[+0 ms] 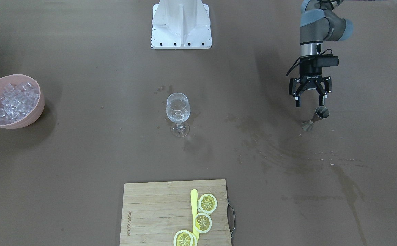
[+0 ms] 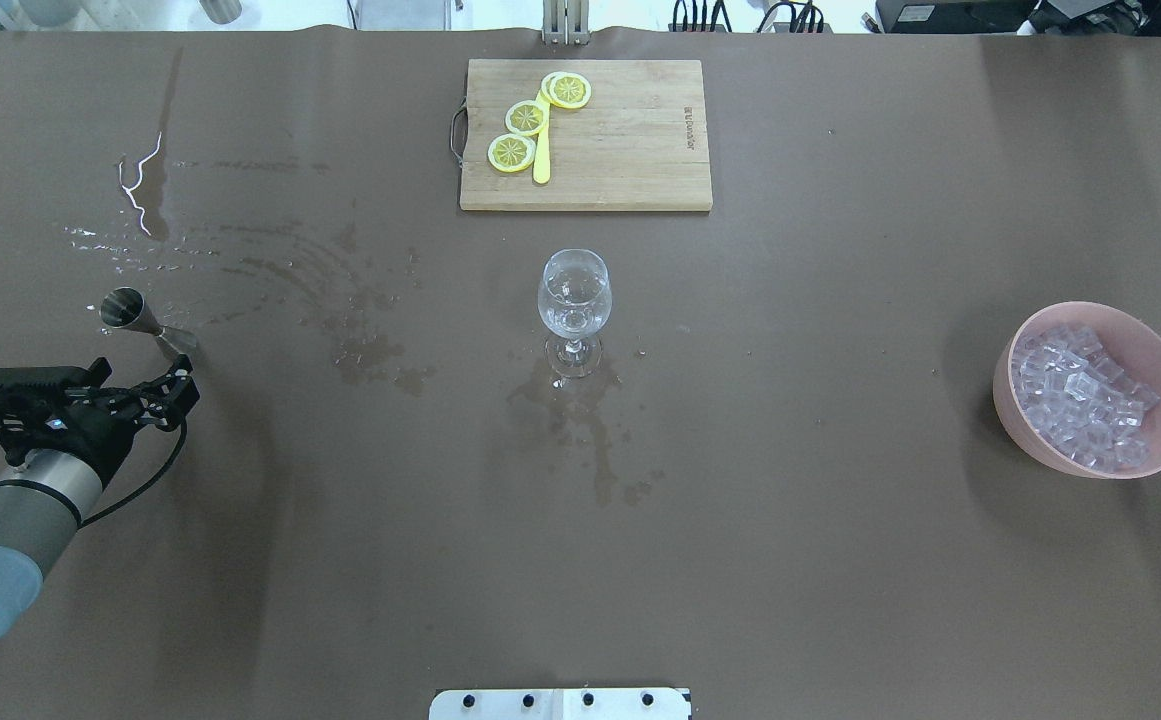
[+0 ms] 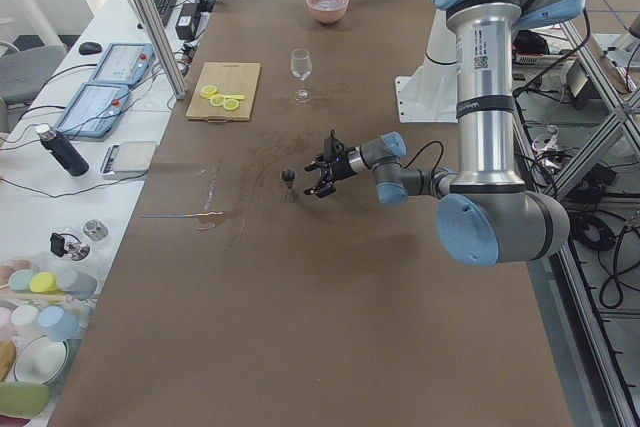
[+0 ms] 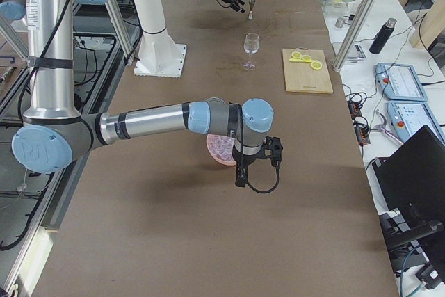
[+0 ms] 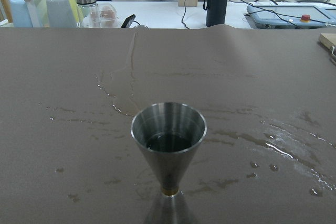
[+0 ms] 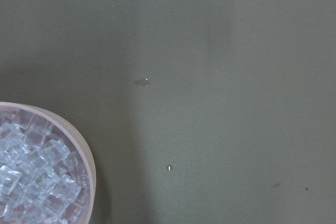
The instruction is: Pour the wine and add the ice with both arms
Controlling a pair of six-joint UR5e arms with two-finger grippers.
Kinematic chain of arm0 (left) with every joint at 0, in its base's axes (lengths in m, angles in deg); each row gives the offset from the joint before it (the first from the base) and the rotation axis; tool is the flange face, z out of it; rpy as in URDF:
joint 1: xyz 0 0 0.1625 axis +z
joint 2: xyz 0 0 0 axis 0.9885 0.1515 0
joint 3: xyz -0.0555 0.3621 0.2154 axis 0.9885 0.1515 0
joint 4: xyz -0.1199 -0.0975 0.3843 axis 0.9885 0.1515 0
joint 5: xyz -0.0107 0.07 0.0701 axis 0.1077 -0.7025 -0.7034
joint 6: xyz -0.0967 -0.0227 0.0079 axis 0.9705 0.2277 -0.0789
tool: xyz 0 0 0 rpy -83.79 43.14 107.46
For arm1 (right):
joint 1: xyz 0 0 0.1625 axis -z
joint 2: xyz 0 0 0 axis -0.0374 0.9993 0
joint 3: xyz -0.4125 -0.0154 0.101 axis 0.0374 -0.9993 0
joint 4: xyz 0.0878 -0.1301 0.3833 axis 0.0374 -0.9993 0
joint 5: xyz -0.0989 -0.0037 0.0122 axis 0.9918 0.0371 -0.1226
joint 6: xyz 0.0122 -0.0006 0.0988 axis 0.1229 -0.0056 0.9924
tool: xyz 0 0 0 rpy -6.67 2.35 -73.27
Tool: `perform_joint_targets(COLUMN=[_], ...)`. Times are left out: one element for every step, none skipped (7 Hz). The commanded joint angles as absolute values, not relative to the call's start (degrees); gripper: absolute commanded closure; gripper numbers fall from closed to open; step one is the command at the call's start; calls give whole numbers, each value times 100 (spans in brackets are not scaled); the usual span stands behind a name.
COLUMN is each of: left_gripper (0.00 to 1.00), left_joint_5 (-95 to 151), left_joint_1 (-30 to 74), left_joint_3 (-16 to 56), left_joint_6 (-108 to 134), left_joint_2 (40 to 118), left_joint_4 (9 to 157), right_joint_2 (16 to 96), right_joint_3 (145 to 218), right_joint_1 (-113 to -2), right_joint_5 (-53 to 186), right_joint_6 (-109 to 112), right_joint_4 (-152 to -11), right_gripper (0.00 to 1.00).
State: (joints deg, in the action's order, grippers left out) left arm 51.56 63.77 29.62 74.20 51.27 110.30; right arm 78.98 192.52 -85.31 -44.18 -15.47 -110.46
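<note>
Hanging over the surface near its left end, the left gripper [image 1: 310, 102] has its fingers spread and nothing between them. A steel jigger [image 1: 316, 118] stands upright just in front of the fingertips and looks apart from them, though the gap is small. In the left wrist view the jigger fills the middle of the frame; something dark sits low in the upper cup, liquid or reflection, cannot tell which. Wet streaks and droplets [image 2: 270, 260] spread over the brown table [image 2: 840, 560] around the jigger and toward the far edge. A stemmed wine glass [image 2: 574, 300] stands upright at the centre of the surface, well apart from both arms, with small splashes round its foot; its contents are not readable. The ice [image 2: 1080, 405], many clear cubes, is heaped in a pink bowl [image 2: 1008, 400] near the right end of the surface. The right gripper [image 4: 240, 177] shows only in the exterior right view, pointing down near the bowl; it is spread. The right wrist view has the bowl's rim and ice in its lower left corner, the rest bare surface with two droplets. A wooden cutting board [image 2: 630, 140] lies at the middle of the far edge, carrying three lemon slices [image 2: 527, 117] and a yellow knife [image 2: 541, 165]. The white base block [image 1: 181, 27] sits at the near edge.
</note>
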Motion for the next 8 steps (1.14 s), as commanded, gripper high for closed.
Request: perform_joint_targets(left_gripper=[5,5,5,5,5,14,14,13], left_joint_5=[4971,4596,4514,4522,4522,4565,4583,4592], left_joint_1=[6380,6380,6380,6380,6380,6380,6380,6388], left_joint_3=[2845,2497,2224,2160,2151,2151,2159,2151], left_joint_6=[7422,7422,7422,7422,7413,7413,7413,7413], left_joint_2=[5224,5451,5444,5436,5453,5488,5506,5514], left_joint_4=[11033,11285,11679,11726,11727,11727,11718,11709], right_joint_2=[7898,7898,7898,7898,7898,7898,7898,7898], right_joint_3=[19252,19243,19252,19261,19261,19252,19243,19243], right_joint_1=[-8531,-8531,-8531,-8531,-8531,-8522,-8522,-8522], right_joint_5=[-4418,-4418,-4418,-4418,-4418,-4418,-4418,-4409], right_joint_6=[-1547,-1547,-1547,-1547,-1547,-1547,-1547,-1547], right_joint_4=[-11046,-11046,-11046,-11046,-11046,-11046,-11046,-11046], right_gripper=[0,0,0,0,0,0,0,0])
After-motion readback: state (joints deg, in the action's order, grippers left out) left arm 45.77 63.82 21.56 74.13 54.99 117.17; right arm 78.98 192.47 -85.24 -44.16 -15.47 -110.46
